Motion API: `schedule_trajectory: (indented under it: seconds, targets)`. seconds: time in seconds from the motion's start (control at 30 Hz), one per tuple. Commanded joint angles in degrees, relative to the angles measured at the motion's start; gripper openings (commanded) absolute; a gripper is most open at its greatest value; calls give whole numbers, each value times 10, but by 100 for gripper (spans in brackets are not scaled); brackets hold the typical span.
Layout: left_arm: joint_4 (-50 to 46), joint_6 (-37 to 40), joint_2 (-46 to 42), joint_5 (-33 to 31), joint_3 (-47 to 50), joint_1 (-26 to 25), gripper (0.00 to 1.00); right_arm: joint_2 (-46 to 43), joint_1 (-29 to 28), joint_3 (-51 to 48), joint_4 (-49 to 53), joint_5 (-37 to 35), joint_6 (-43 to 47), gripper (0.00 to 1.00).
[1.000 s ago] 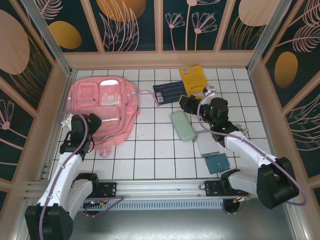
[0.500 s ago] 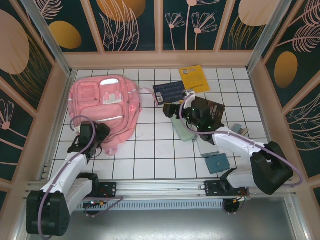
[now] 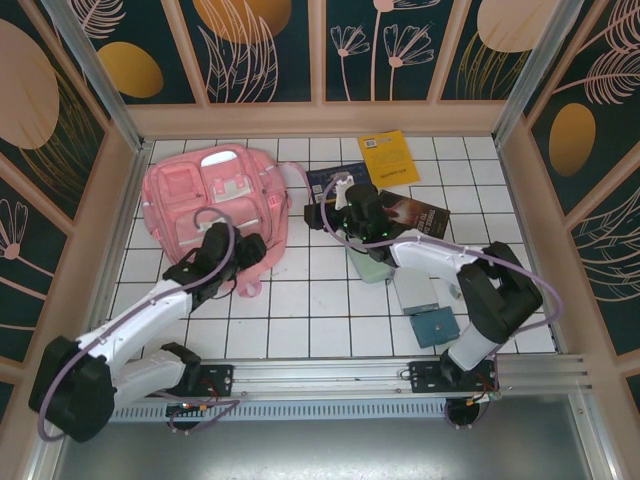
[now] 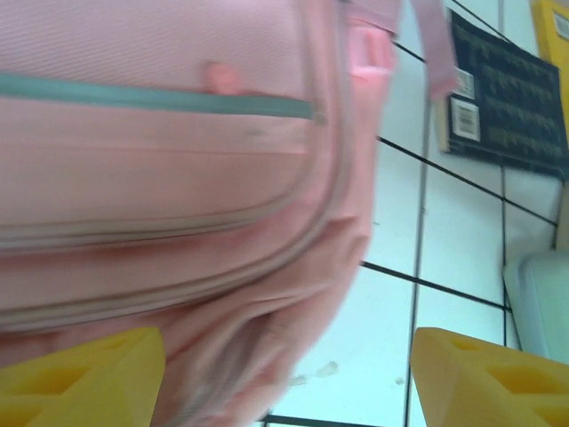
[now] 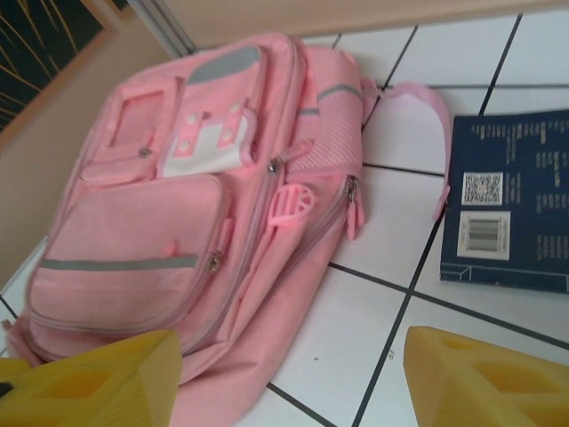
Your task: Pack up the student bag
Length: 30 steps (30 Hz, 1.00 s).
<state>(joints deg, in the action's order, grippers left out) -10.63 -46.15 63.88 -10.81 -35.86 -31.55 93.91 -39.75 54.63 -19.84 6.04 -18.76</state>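
- Student bag [image 3: 205, 195] lies flat, front up, at 10 o'clock on the table [image 3: 300, 310]. Zips look shut, so I judge nothing is packed yet.
- Left hand [image 4: 284, 374] is at the bag's 5 o'clock corner, fingers spread. The fabric edge lies between them, unclamped.
- Right hand [image 5: 293, 374] is at the bag's 3 o'clock, released, nothing held.
- Step, as I judge: the approach, to get the bag open.
- Next move: one hand pins fabric, the other finds a zip pull.

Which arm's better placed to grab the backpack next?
Probably left. The left end effector sits open at the backpack's near edge; the right end effector hangs farther off, beside the blue book.
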Motion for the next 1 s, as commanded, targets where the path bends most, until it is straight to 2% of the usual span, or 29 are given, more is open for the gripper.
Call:
schedule_trajectory:
  seconds: [0.0, 0.13, 0.23, 0.37, 0.53, 0.57, 0.63, 0.73, 0.77, 0.97]
  targets:
    - [-44, 71, 60, -93, -49, -58, 74, 16, -4, 23, 10, -2, -16, 68]
    - [-50, 107, 134, -146, -72, -88, 75, 19, -4, 25, 8, -10, -20, 69]
    - [-47, 132, 185, -180, -86, -94, 68, 17, -4, 25, 8, -8, -21, 69]
    - [-41, 156, 248, -228, -110, -96, 66, 14, -4, 18, 8, -6, -23, 69]
    - [-35, 170, 299, -264, -134, -95, 58, 0, -4, 2, 11, -15, -24, 69]
    - [-32, 173, 305, -265, -134, -95, 55, -2, -4, -1, 10, -15, -23, 69]
    - [-29, 179, 317, -270, -134, -95, 39, -4, -4, -4, 8, -14, -23, 69]
    - [-39, 176, 321, -280, -131, -95, 4, -3, -4, -7, 9, -12, -25, 68]
    - [-38, 175, 311, -277, -125, -95, 0, -1, -4, -6, 10, -11, -26, 68]
    - [-47, 157, 198, -243, -78, -96, 0, 24, -11, 10, 13, 11, -22, 62]
